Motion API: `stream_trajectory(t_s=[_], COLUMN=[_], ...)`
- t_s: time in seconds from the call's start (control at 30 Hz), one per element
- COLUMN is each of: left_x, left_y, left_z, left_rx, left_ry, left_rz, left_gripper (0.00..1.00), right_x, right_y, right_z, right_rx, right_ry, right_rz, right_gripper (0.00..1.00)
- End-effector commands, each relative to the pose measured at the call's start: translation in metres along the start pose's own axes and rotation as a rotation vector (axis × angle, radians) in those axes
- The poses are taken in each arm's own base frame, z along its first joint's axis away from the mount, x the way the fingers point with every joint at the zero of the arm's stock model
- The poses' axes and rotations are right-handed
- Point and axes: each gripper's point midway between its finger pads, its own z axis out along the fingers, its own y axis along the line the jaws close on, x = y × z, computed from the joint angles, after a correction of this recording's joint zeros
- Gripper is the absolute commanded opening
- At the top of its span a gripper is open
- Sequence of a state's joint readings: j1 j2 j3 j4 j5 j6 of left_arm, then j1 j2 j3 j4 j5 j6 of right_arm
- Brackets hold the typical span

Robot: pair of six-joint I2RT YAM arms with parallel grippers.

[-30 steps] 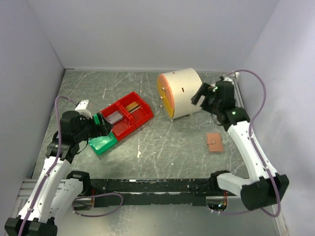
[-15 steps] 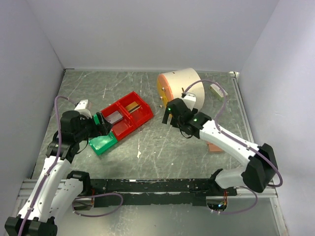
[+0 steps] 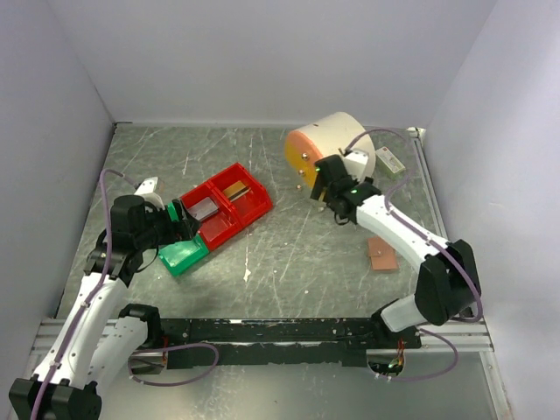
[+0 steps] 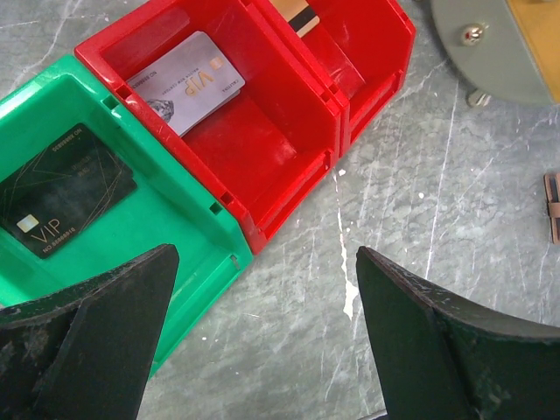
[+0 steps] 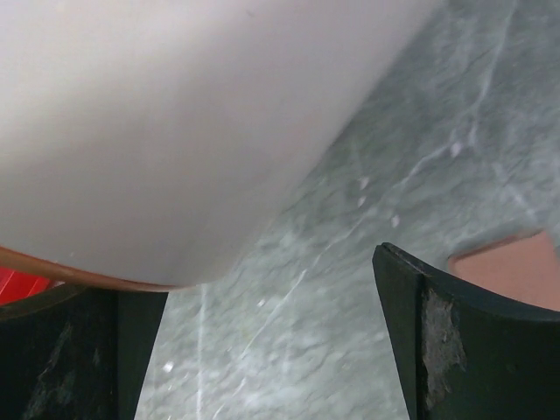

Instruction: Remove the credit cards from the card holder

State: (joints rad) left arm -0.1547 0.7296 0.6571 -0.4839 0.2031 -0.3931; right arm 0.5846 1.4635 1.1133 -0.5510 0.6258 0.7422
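Observation:
The card holder (image 3: 382, 254) lies flat on the table at the right, a tan-brown square; its edge shows in the left wrist view (image 4: 553, 206) and a corner in the right wrist view (image 5: 512, 267). A dark credit card (image 4: 66, 197) lies in the green bin (image 4: 188, 197). A silver card (image 4: 188, 80) lies in the near red bin (image 4: 289, 131), and a gold one (image 4: 302, 17) in the far red bin (image 4: 372, 39). My left gripper (image 4: 265, 262) hangs open beside the green bin, holding nothing. My right gripper (image 3: 322, 188) is open and empty at the cream cylinder's foot.
The big cream cylinder (image 3: 337, 153) with an orange face stands at the back, right against my right gripper and filling the upper left of the right wrist view (image 5: 175, 114). A small pale box (image 3: 389, 162) lies to the right of it. Walls close in the table on three sides.
My right arm came down and turned by the cylinder, and its jaws widened. The cylinder shifted slightly back and right. The left arm has not moved.

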Motion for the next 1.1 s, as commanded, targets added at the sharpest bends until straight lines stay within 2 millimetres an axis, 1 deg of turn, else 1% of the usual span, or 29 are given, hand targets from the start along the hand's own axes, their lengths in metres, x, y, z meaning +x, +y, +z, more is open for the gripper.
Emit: stream_trajectory(t_s=[0.0, 0.1, 0.17, 0.2, 0.33, 0.4, 0.47, 0.53, 0.63, 0.7, 0.77, 0.9, 0.97, 1.07], left_x=[-0.009, -0.007, -0.007, -0.006, -0.006, -0.007, -0.007, -0.006, -0.006, -0.006, -0.006, -0.004, -0.004, -0.002], left_y=[0.002, 0.002, 0.002, 0.002, 0.002, 0.001, 0.001, 0.001, 0.001, 0.001, 0.001, 0.001, 0.002, 0.003], left_z=[-0.001, 0.0, 0.0, 0.0, -0.001, -0.001, -0.001, -0.001, -0.001, -0.001, -0.001, 0.001, 0.001, 0.002], left_rx=[-0.019, -0.019, -0.019, -0.02, -0.02, -0.019, -0.019, -0.017, -0.018, -0.019, -0.019, -0.019, -0.023, -0.03], left_ry=[-0.022, -0.014, -0.011, -0.011, -0.012, -0.015, -0.015, -0.012, -0.014, -0.014, -0.012, -0.003, 0.001, 0.007], left_rz=[-0.011, -0.014, -0.016, -0.017, -0.017, -0.016, -0.016, -0.015, -0.016, -0.014, -0.016, -0.015, -0.019, -0.023], left_gripper=[0.95, 0.95, 0.95, 0.95, 0.95, 0.95, 0.95, 0.95, 0.95, 0.95, 0.95, 0.95, 0.95, 0.95], right_x=[-0.04, -0.051, -0.057, -0.064, -0.074, -0.079, -0.083, -0.09, -0.104, -0.111, -0.116, -0.125, -0.127, -0.128], right_y=[-0.03, -0.039, -0.048, -0.052, -0.069, -0.072, -0.068, -0.068, -0.075, -0.086, -0.092, -0.094, -0.102, -0.12], right_z=[0.025, 0.036, 0.043, 0.047, 0.063, 0.072, 0.082, 0.089, 0.098, 0.102, 0.108, 0.12, 0.127, 0.135], right_rx=[-0.036, -0.049, -0.021, -0.005, 0.065, 0.063, 0.016, 0.02, 0.059, 0.124, 0.135, 0.113, 0.149, 0.215], right_ry=[-0.047, -0.025, -0.019, -0.022, -0.012, -0.018, -0.018, -0.031, -0.092, -0.104, -0.101, -0.095, -0.088, -0.066], right_rz=[0.03, 0.034, 0.032, 0.041, 0.032, 0.012, -0.043, -0.112, -0.209, -0.231, -0.223, -0.183, -0.158, -0.13], right_gripper=[0.98, 0.98, 0.98, 0.98, 0.98, 0.98, 0.98, 0.98, 0.99, 0.99, 1.0, 0.99, 0.99, 0.99])
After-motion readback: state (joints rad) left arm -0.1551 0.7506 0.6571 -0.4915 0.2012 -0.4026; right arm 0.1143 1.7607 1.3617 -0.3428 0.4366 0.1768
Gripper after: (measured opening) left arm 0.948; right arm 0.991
